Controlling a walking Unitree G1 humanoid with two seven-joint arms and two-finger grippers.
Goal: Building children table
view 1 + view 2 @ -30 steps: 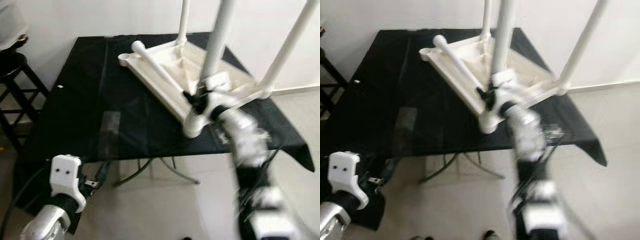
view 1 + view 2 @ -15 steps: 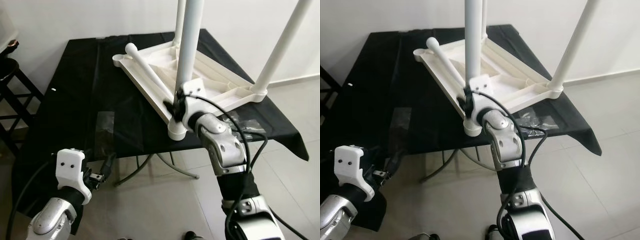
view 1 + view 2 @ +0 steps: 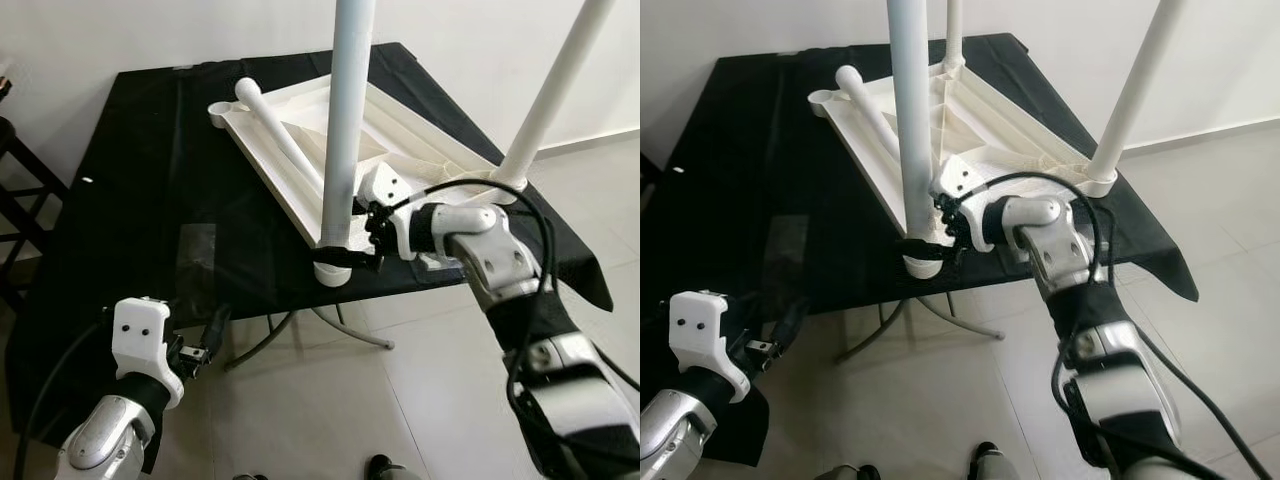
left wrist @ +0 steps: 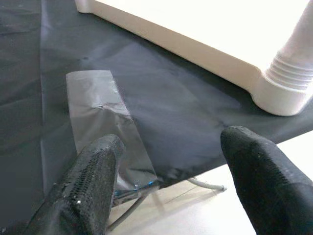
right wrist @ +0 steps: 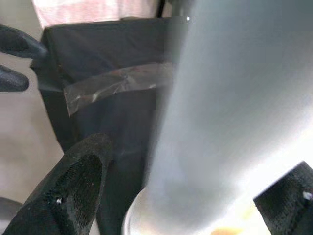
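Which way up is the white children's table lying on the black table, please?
Upside down: the white children's table rests on its top, legs pointing upward.
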